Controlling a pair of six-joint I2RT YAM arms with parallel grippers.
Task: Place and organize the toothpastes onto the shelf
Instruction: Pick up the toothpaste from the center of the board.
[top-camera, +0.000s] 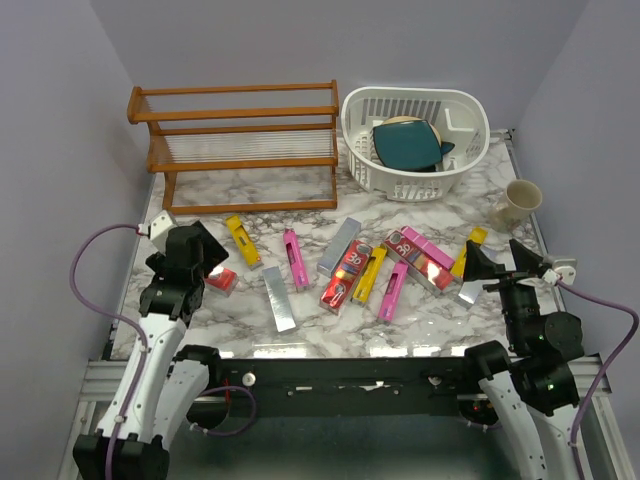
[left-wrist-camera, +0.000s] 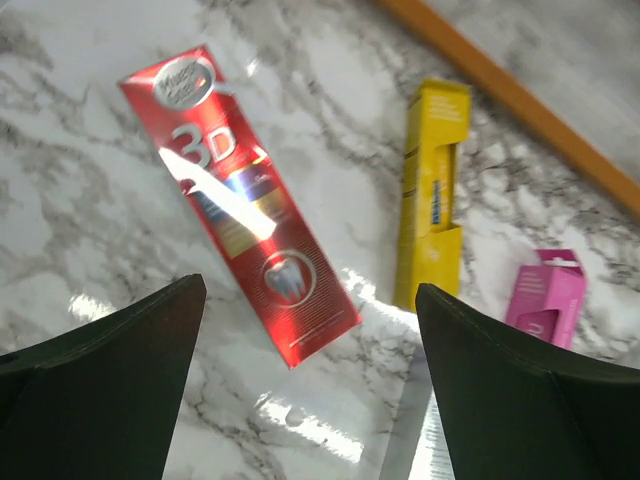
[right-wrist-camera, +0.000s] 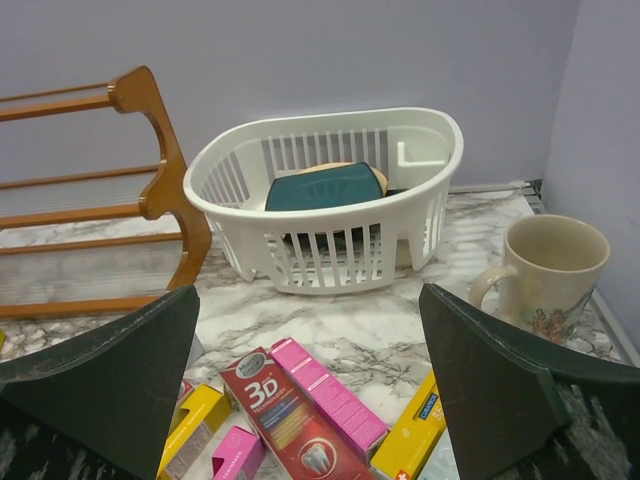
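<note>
- Over the table, from above: the toothpastes (top-camera: 350, 270) lie scattered flat on the marble table (top-camera: 300, 195), at 6 o'clock from the shelf (top-camera: 240, 140). A white basket (top-camera: 470, 110) sits at 3 o'clock of the shelf.
- Left wrist: the left gripper (left-wrist-camera: 310, 290) has its fingers spread wide, grasping nothing, above a red 3D carton (left-wrist-camera: 240, 205). A yellow carton (left-wrist-camera: 432, 190) lies at 3 o'clock of it.
- Right wrist: the right gripper (right-wrist-camera: 310, 295) is parted and bare, with the basket at 12 o'clock and a mug (right-wrist-camera: 545, 265) at 2 o'clock.
</note>
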